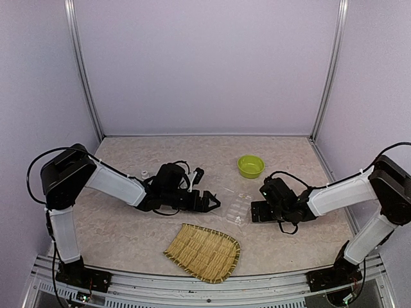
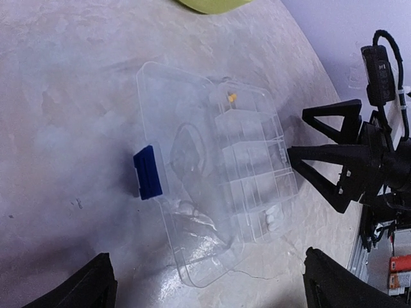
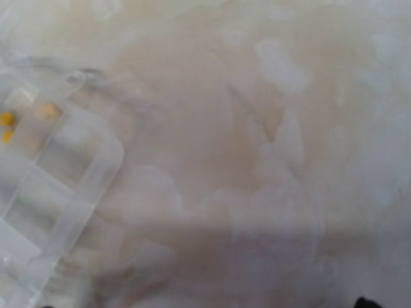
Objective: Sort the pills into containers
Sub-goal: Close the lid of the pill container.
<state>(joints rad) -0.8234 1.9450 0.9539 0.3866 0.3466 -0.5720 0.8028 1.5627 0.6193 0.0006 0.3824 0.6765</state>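
The clear box (image 1: 234, 206) lies opened out flat near the middle of the worktop (image 1: 128, 224), a little toward its right edge, with a blue latch (image 2: 148, 172) on one long side. A few yellow pills (image 2: 232, 97) sit in one end compartment and white pills (image 2: 273, 219) in the compartment at the other end. The left tool (image 1: 215, 204) hangs just beside the box, fingers spread wide and holding nothing. The right tool (image 1: 255, 210) is close on the opposite side, fingers apart and empty. A green bowl (image 1: 250, 166) stands toward the far edge. A bamboo tray (image 1: 203, 251) lies by the near edge.
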